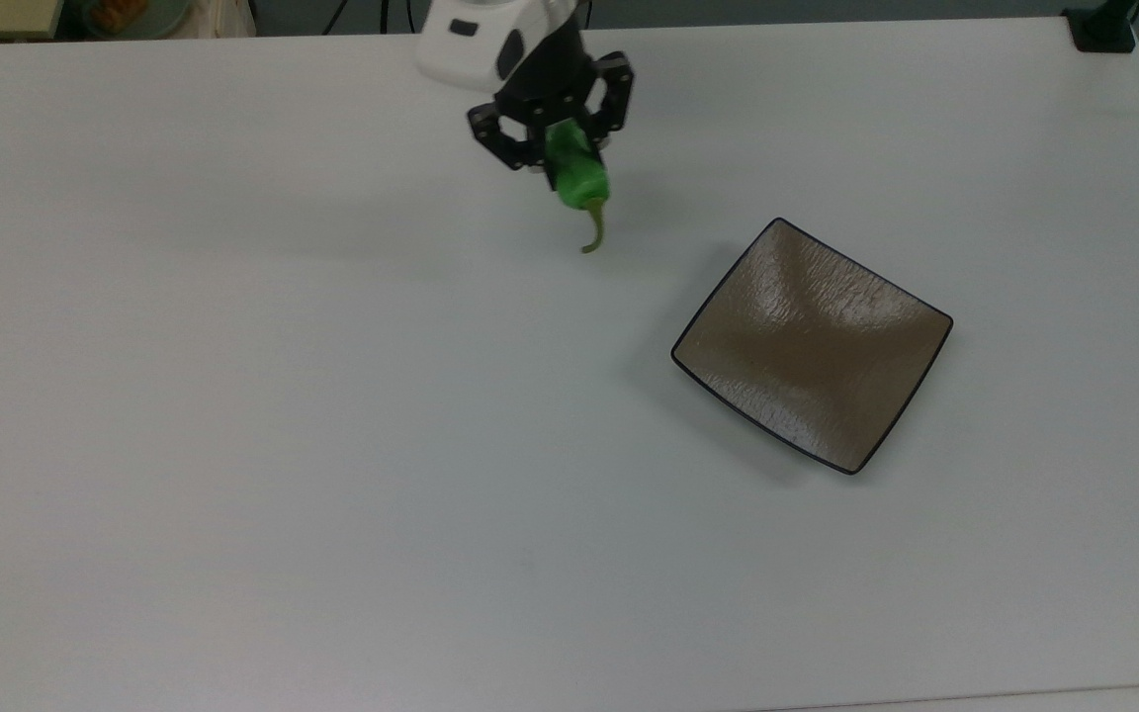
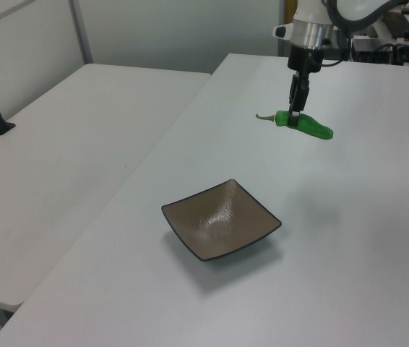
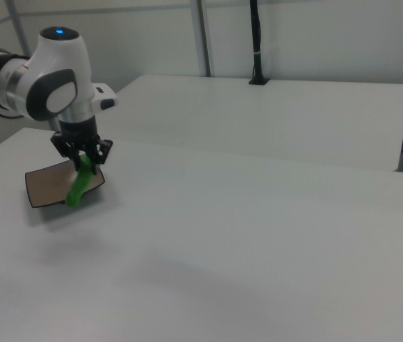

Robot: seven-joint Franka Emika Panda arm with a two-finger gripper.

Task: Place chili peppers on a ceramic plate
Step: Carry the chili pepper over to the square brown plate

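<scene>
My gripper point(image 1: 562, 158) is shut on the glossy green chili pepper point(image 1: 577, 180) and holds it in the air above the white table. In the top view the pepper's curved stem hangs toward the bottom of the frame. In the left view the pepper point(image 2: 307, 124) slants under the gripper point(image 2: 295, 114), stem pointing to the left view's left. The square brown ceramic plate point(image 1: 813, 342) with a black rim sits bare on the table, to the top view's right of and below the pepper. In the right view the pepper point(image 3: 80, 184) hangs in front of the plate point(image 3: 45, 187).
The white table point(image 1: 332, 445) stretches wide around the plate. A second white table point(image 2: 74, 137) stands beside it at the left view's left. A black clamp post point(image 1: 1103, 25) is fixed at the top view's upper right corner.
</scene>
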